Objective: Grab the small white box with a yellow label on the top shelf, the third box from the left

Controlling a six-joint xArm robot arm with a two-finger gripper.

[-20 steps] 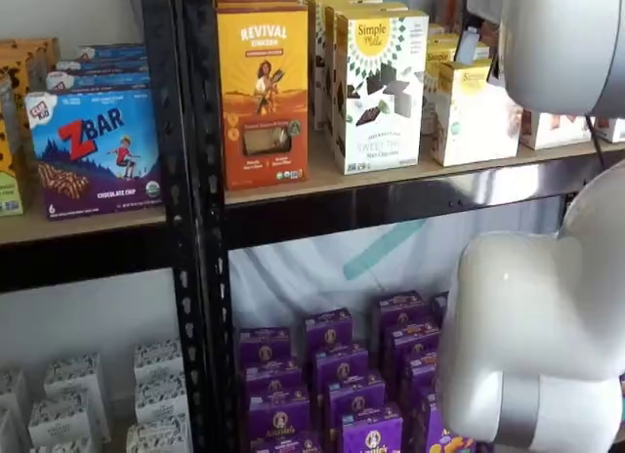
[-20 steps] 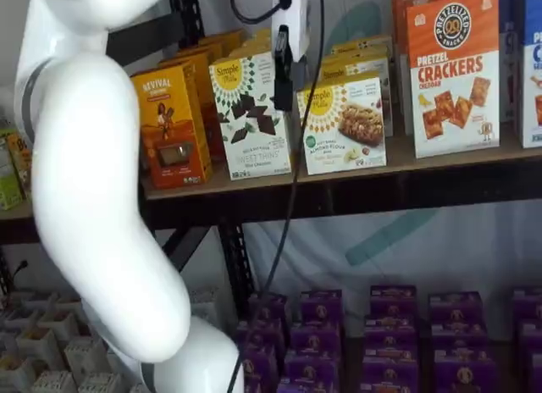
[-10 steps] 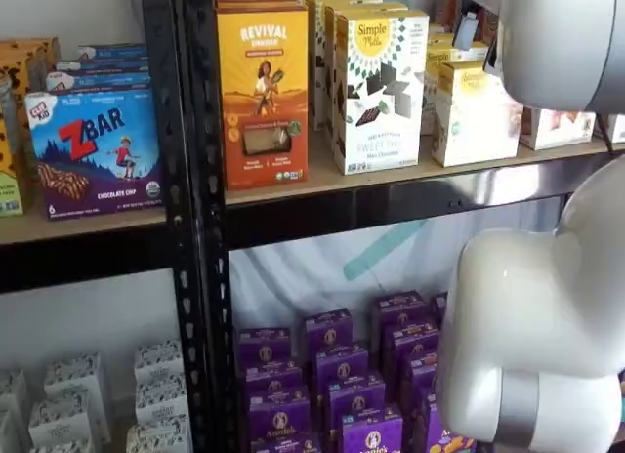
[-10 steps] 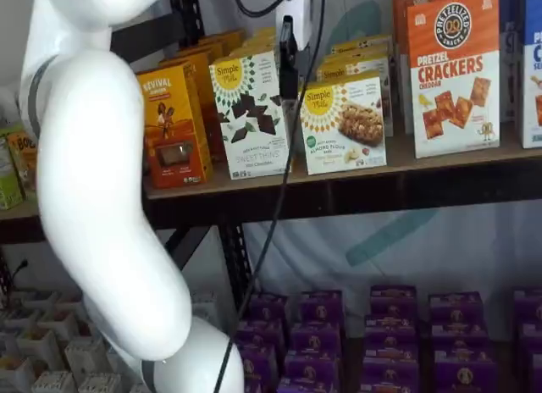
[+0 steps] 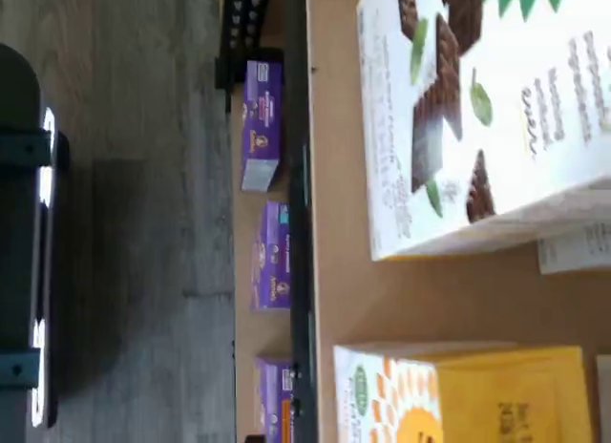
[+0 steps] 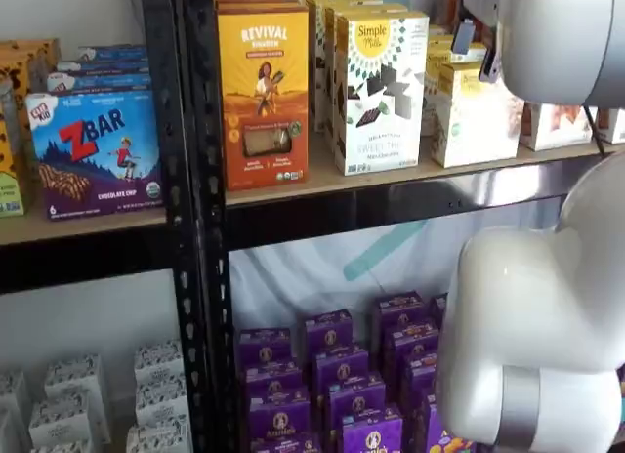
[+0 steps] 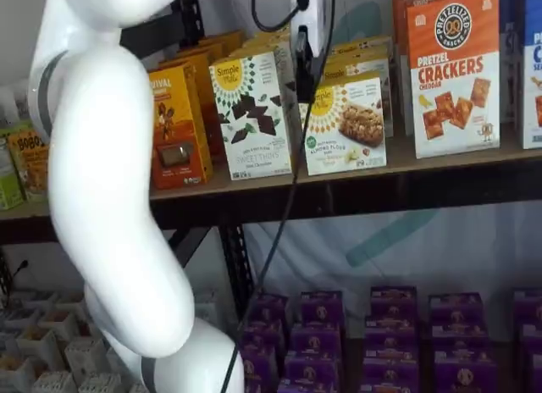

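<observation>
The small white box (image 7: 343,126) with a yellow top band stands on the top shelf (image 7: 440,153), a tan board on a black beam. It shows in both shelf views (image 6: 476,111) and in the wrist view (image 5: 458,395). My gripper (image 7: 303,69) hangs in front of the shelf at the box's upper left edge, between it and the taller white cookie box (image 7: 251,113). Its black fingers show side-on as one bar, so no gap is readable. Small dark finger parts show above the box in a shelf view (image 6: 467,35). Nothing is held.
An orange Revival box (image 6: 262,92) stands left of the cookie box (image 6: 379,87). An orange-and-white pretzel cracker box (image 7: 453,71) stands to the right. Purple boxes (image 7: 389,325) fill the lower level. My white arm (image 7: 110,198) blocks the left of a shelf view.
The gripper has moved right along the shelf front, from the cookie box's right edge to the small white box's left edge. The arm has shifted with it.
</observation>
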